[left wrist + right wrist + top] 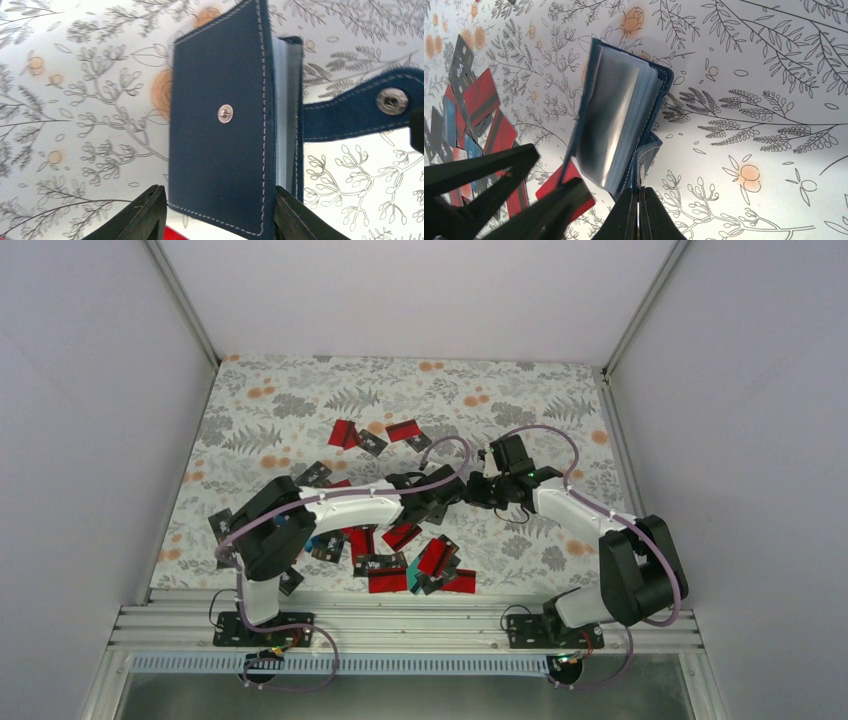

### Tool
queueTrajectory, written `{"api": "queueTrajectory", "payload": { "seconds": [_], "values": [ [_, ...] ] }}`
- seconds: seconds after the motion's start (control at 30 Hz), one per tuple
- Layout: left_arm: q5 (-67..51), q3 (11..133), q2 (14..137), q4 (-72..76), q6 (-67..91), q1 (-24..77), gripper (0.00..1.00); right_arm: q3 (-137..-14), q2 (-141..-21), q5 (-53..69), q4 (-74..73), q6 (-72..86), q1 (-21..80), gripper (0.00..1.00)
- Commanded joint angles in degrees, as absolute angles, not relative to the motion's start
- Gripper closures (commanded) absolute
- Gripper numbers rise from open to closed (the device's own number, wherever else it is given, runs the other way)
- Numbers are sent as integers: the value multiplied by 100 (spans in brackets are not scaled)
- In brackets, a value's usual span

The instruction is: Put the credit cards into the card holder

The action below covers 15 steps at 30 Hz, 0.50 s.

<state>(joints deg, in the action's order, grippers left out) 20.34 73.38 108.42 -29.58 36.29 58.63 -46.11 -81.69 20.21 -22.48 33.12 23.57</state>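
Left wrist view: dark blue folding card holder point(220, 125) fills the middle.
Left gripper point(220, 215): fingers each side of its cover; squeezing or not, cannot tell.
Right gripper point(639, 210): pinched together on the snap tab point(360, 107), to steady it.
Red flat credit cards point(484, 95): left of frame, not in yet.

Legible text: pale print on dark credit card point(461, 62) reads "VISA".
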Motion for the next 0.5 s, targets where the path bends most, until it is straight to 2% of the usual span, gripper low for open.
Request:
{"api": "queueTrajectory", "payload": {
  "seconds": [0.0, 0.47],
  "values": [
    [2335, 7080, 10354, -2900, 3933, 5707, 51, -4604, -8055, 1903, -2372, 3234, 2320, 96],
    [1941, 6796, 10399, -2403, 3681, 4807, 62, -4484, -8207, 1834, -2364, 3165, 2240, 96]
  ]
}}
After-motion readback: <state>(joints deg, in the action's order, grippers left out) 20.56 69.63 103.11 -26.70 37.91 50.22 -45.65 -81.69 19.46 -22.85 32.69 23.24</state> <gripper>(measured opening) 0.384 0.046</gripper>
